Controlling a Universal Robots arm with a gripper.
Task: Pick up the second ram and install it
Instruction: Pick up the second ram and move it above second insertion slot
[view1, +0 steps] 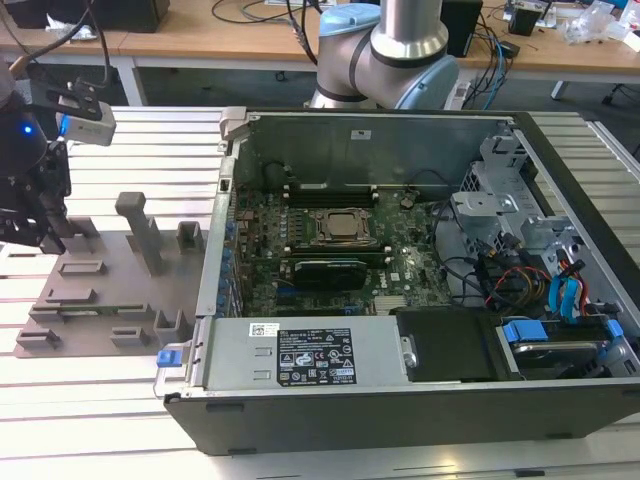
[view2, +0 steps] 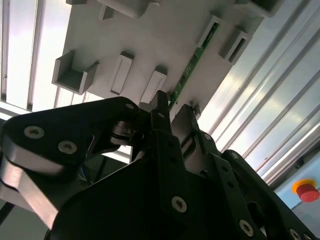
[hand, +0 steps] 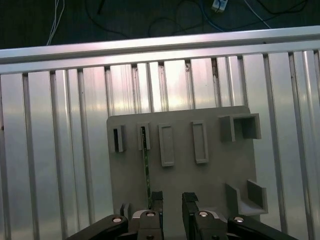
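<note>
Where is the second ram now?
The second ram sits in the grey fixture plate, at the exterior view's left of the computer case, near the open pincer.

Exterior view high over case (view1: 360, 140); both wrist views close above fixture (hand: 220, 165) (view2: 165, 40).

A ribbed aluminium surface (view1: 90, 430) spans the lower part of the exterior view and catches bright glare. Along that view's upper edge runs a pale wooden desk (view1: 200, 42) with cables (view1: 493, 72) trailing over it. In the first wrist view, dark floor (hand: 150, 20) with loose wires (hand: 54, 20) lies beyond the surface's rail.
</note>
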